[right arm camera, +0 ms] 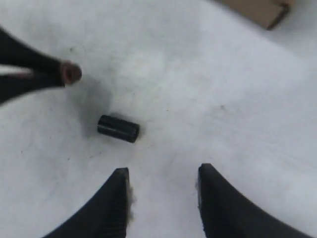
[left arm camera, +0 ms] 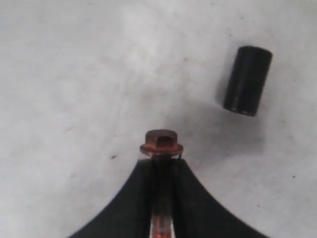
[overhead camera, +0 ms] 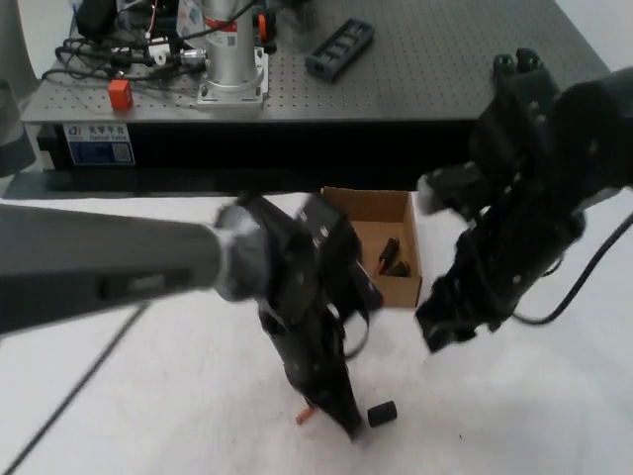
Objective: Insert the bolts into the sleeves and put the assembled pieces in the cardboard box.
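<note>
– Bolt [left arm camera: 161,144] first: where is it?
– In the left gripper [left arm camera: 161,166]. Its two fingers are closed on the shank, and the copper-coloured hex head pokes out past the fingertips, low over the white surface [overhead camera: 148,396] near the front of the bench.
– And the sleeve [left arm camera: 246,81]?
– Black, lying on its side on the white surface just right of that gripper. It is near the bolt head but apart from it.
– The right gripper [right arm camera: 163,173]?
– Its fingers are spread with nothing between them. It sits farther right and farther back than the sleeve, which lies beyond the fingertips in its wrist view.
– The cardboard box [overhead camera: 368,206]?
– Open, behind both grippers toward the far side, with a couple of dark assembled pieces [overhead camera: 391,259] lying inside.
</note>
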`<state>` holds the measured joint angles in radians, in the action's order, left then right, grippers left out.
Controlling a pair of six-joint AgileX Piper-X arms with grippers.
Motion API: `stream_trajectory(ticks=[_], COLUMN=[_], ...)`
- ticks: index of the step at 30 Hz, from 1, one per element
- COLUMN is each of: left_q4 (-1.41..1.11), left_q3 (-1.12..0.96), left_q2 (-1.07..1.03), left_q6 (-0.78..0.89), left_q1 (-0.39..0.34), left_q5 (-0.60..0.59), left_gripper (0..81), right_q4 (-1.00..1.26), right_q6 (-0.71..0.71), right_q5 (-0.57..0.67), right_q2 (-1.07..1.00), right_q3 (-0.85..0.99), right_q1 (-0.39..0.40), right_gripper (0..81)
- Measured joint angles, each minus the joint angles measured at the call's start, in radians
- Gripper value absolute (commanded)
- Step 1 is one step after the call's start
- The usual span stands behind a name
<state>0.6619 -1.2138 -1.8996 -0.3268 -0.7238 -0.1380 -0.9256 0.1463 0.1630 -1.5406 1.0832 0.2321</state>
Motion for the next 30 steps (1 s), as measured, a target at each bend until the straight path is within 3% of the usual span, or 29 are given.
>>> stream_trajectory(ticks=[3,6,8,17,30], left_q4=[0.0,-0.009,-0.009,0.001,0.014], left_q3=[0.02,0.141,0.202,0.489,0.504], left_q2=[0.075,0.329,0.416,0.818,0.887], left_q6=[0.089,0.207,0.232,0.286,0.295], left_q1=[0.037,0.154,0.183,0.189,0.189], left_q5=[0.016,0.028,0.033,0.036,0.036], left_gripper=[0.6,0.6,0.6,0.6,0.6], right_q4=[-0.002,0.006,0.02,0.098,0.149], right_q6=[0.141,0.2,0.253,0.398,0.476], right_q5=[-0.019,-0.039,-0.067,-0.178,-0.221], right_q2=[-0.052,-0.086,-0.123,-0.232,-0.279], right_q3=[0.0,0.0,0.0,-0.001,-0.001], right_q1=[0.076,0.111,0.146,0.246,0.257], right_gripper=[32.5,32.5,32.5,32.5,32.5])
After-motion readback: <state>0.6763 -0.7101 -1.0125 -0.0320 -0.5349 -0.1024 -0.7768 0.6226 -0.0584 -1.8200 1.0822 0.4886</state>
